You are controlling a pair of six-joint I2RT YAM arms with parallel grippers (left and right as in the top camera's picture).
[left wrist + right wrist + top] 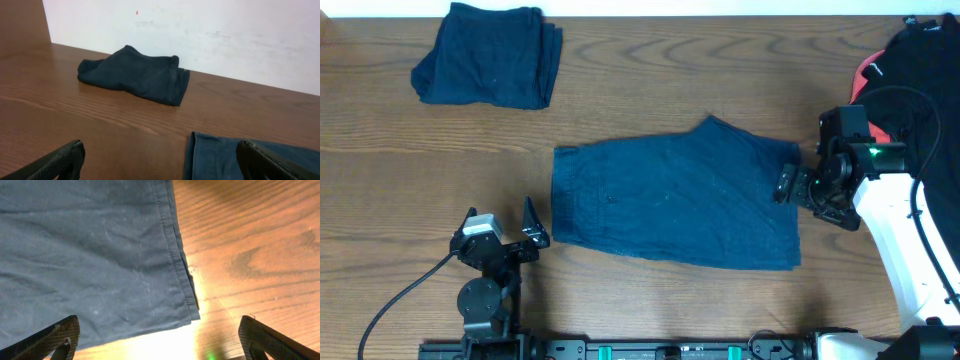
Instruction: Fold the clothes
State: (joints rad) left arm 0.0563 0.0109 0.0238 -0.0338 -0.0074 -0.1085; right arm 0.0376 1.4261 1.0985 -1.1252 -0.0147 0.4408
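Blue shorts (675, 195) lie spread flat in the middle of the table. Their edge shows in the left wrist view (220, 157), and their hem corner shows in the right wrist view (100, 255). A folded dark navy garment (490, 68) sits at the back left and also shows in the left wrist view (137, 74). My left gripper (520, 240) is open and empty, just left of the shorts' near corner. My right gripper (788, 185) is open and empty, over the shorts' right edge.
A pile of black and red clothing (910, 75) lies at the back right, behind the right arm. A white wall (200, 30) runs along the table's far edge. Bare wooden tabletop (400, 170) lies to the left.
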